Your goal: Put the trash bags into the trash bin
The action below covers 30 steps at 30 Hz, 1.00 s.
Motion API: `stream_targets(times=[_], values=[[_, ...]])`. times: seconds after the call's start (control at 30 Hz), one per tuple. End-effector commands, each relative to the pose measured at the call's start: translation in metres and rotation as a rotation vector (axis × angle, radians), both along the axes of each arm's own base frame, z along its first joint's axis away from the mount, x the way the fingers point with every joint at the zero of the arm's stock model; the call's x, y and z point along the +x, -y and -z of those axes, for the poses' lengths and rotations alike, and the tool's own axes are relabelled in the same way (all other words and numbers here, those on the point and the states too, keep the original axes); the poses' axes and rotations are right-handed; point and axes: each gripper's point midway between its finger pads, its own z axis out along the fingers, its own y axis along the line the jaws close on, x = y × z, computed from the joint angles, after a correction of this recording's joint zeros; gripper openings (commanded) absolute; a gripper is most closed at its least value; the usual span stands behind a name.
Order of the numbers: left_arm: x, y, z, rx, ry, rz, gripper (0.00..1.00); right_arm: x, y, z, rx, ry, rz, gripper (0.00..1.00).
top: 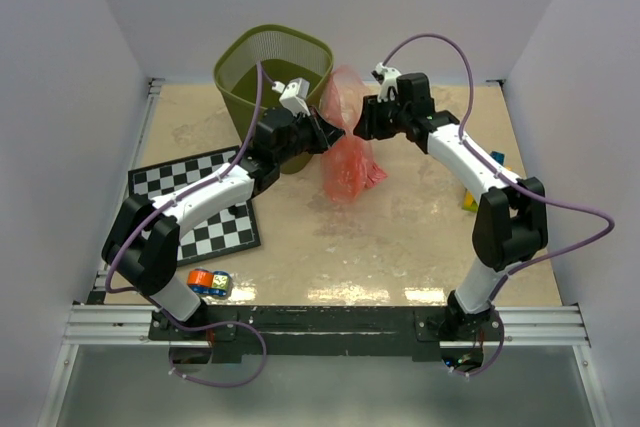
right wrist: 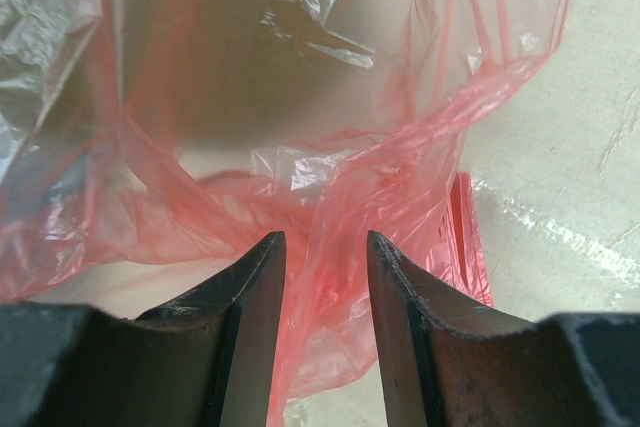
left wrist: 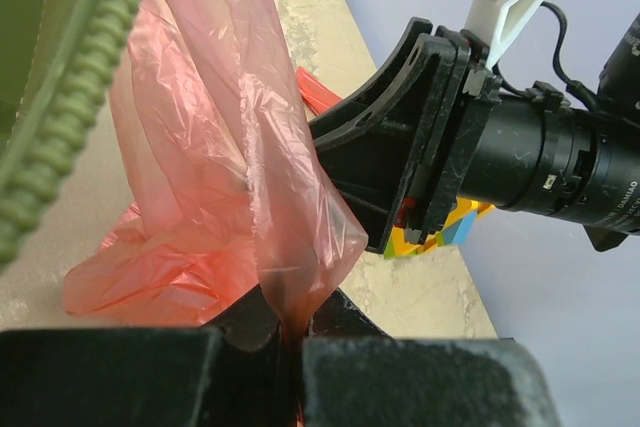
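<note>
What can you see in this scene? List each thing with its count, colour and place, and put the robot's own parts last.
trash bin: one, olive-green mesh, far left of centre, upright
trash bag: at least one, translucent red-pink, hanging beside the bin's right side down to the table; I cannot tell whether the denser red part at the bottom is a second bag
checkered mat: one, black and white, flat on the left of the table
toy blocks: a few, yellow and blue, right side, partly hidden by the right arm
small object: one, orange and blue, near front-left edge
table: one, beige
left gripper: one, black, shut on the bag's film
right gripper: one, black, jaws apart with film between them
</note>
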Motion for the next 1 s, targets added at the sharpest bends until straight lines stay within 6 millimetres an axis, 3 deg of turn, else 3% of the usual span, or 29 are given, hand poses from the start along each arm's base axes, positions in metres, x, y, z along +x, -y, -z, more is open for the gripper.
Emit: stream_targets(times=[0.0,0.17,0.53,0.63,0.77,0.9,0.97], values=[[0.002,-0.003,-0.023,-0.024,0.059,-0.002,0.00,-0.002,-0.003,-0.012,0.021,0.027,0.005,0.43],[0.002,-0.004,-0.023,-0.021,0.059,-0.008,0.00,-0.002,-0.010,-0.007,0.020,0.013,-0.015,0.43],[0.000,-0.007,-0.023,-0.002,0.072,-0.010,0.00,0.001,-0.008,0.030,-0.025,-0.064,0.030,0.42],[0.000,-0.009,-0.021,0.008,0.073,-0.015,0.00,0.003,-0.007,0.031,-0.030,-0.062,0.040,0.33],[0.002,-0.015,-0.015,0.070,0.076,-0.030,0.00,0.012,0.007,0.016,-0.052,-0.022,0.076,0.12],[0.010,-0.031,-0.002,0.240,0.123,-0.066,0.00,0.013,0.033,-0.022,-0.085,0.087,0.053,0.00],[0.015,-0.043,0.002,0.333,0.152,-0.099,0.00,0.004,0.040,-0.042,-0.122,0.154,-0.003,0.00]])
